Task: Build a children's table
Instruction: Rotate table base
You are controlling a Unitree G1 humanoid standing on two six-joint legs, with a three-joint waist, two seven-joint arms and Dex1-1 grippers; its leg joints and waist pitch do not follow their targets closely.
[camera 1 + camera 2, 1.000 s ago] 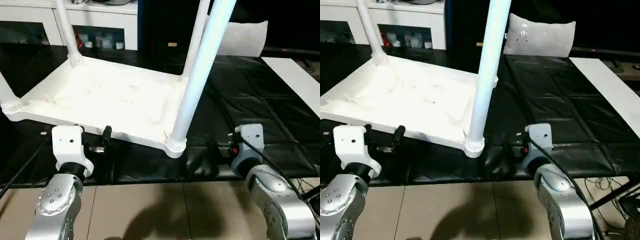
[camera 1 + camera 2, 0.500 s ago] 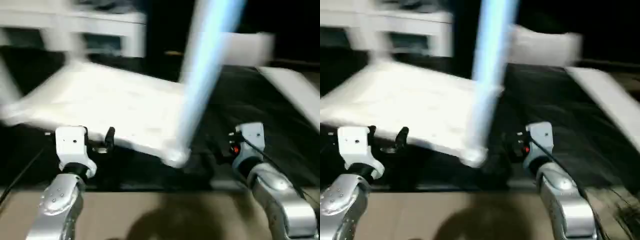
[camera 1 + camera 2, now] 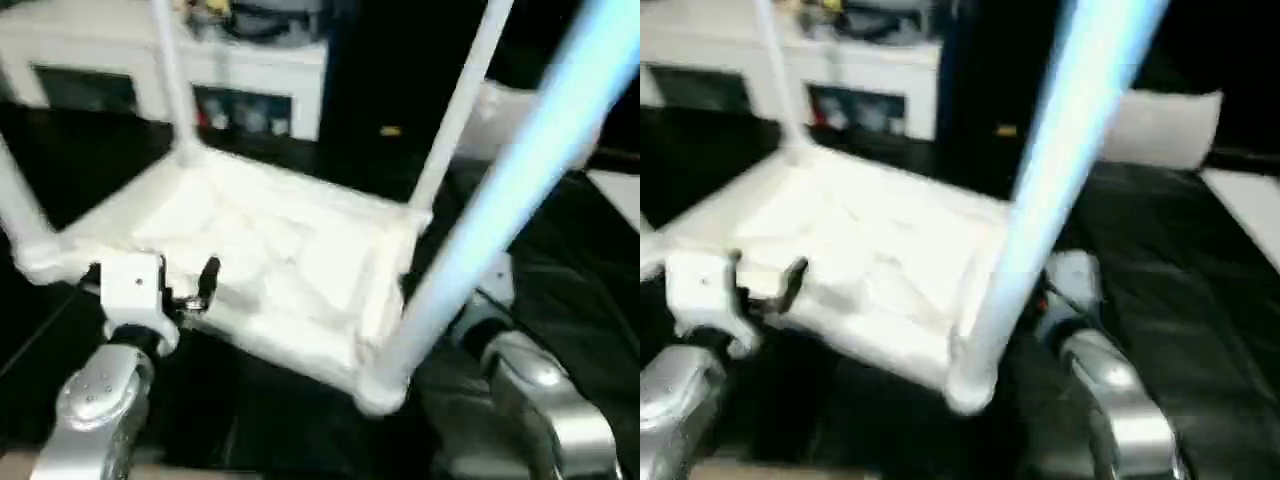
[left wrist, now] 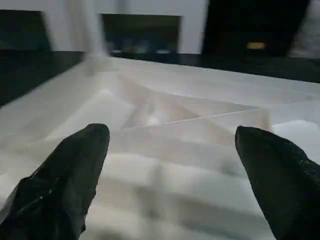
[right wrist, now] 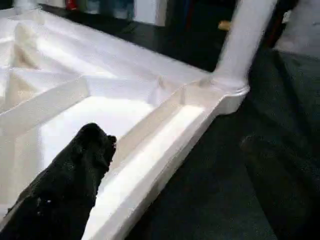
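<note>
The children's table lies upside down on a black mat. Its white tabletop (image 3: 290, 260) shows its ribbed underside, and several white legs stand up from the corner sockets. The near-right leg (image 3: 500, 200) rises close in front of me. My left gripper (image 3: 152, 272) is open at the tabletop's near rim, with the ribs (image 4: 175, 125) between its wide-apart fingers (image 4: 75, 165). My right gripper (image 3: 1068, 283) sits just behind the near-right leg at the tabletop's right side. One of its black fingers (image 5: 70, 185) hovers over the underside beside the side rim (image 5: 165, 150), holding nothing.
A white cabinet with glass doors (image 3: 250, 70) stands behind the table. A grey pillow (image 3: 1160, 125) lies at the back right. The black mat (image 3: 1180, 260) stretches to the right, up to a white board (image 3: 1250, 200) at the edge.
The whole view has shifted and closed in on the table. Both grippers now stand nearer the tabletop, the left over its near rim and the right behind the near-right leg. Both stay open.
</note>
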